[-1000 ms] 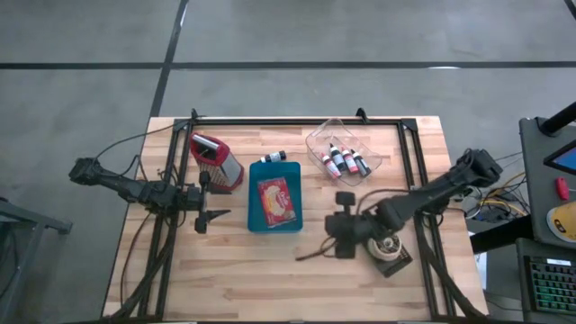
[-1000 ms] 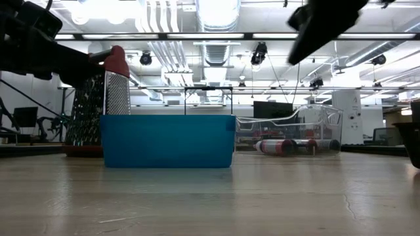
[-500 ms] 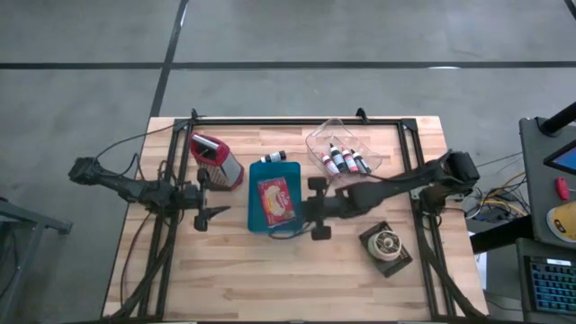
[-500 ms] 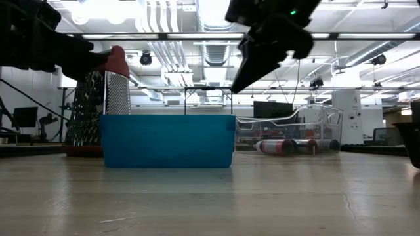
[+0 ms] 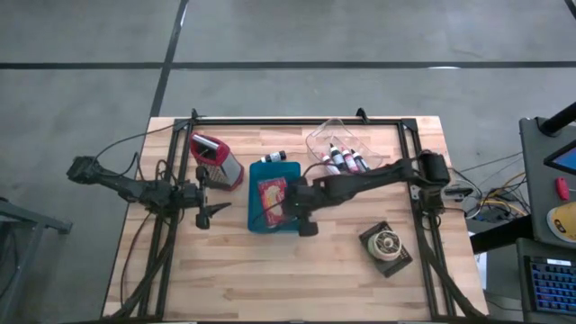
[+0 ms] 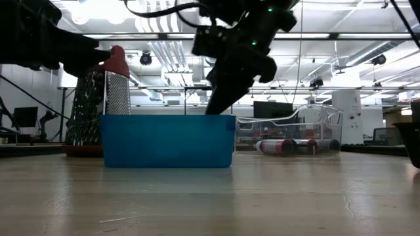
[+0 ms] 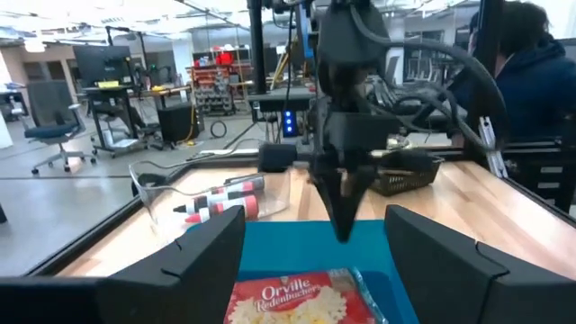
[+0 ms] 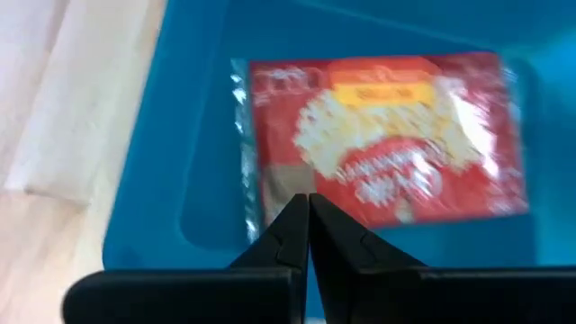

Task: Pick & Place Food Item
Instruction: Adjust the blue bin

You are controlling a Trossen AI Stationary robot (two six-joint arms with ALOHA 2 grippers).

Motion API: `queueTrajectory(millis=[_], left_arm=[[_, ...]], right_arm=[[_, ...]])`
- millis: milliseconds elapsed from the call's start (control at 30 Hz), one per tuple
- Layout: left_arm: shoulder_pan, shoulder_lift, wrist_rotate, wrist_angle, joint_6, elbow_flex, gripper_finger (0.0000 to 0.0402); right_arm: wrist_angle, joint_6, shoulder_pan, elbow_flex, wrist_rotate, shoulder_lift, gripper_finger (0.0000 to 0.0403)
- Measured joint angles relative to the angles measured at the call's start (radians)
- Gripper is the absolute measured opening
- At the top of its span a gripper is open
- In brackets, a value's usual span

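Above the blue plastic bin (image 5: 274, 222), my right gripper (image 8: 308, 209) hangs with fingers pressed together, holding nothing, the red foil popcorn packet (image 8: 378, 144) lying inside, not yet grasped or lifted.

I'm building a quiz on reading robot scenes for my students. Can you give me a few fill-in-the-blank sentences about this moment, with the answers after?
1. The popcorn packet lies inside the ____ bin.
2. The right gripper hangs over that bin with its jaws ____.
3. The red-topped grater stands on the table beside the ____ gripper.
4. The small bottles lie in a ____ plastic tray.

Missing words: blue; shut; left; clear
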State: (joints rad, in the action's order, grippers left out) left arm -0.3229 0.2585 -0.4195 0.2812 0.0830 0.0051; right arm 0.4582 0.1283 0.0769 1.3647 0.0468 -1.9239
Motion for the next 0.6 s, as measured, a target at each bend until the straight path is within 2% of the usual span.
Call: queueTrajectory(millis=[267,600], left_arm=[[0.0,0.008,-0.005,0.0,-0.001,0.0,0.0275],[0.0,0.02,-0.013,0.021,-0.004,0.0,0.0275]], right_arm=[[0.05,0.003,0.005,0.072,-0.168,-0.09,0.0008],[0.091,-0.012,0.051,0.071,-0.425,-0.062,0.0008]])
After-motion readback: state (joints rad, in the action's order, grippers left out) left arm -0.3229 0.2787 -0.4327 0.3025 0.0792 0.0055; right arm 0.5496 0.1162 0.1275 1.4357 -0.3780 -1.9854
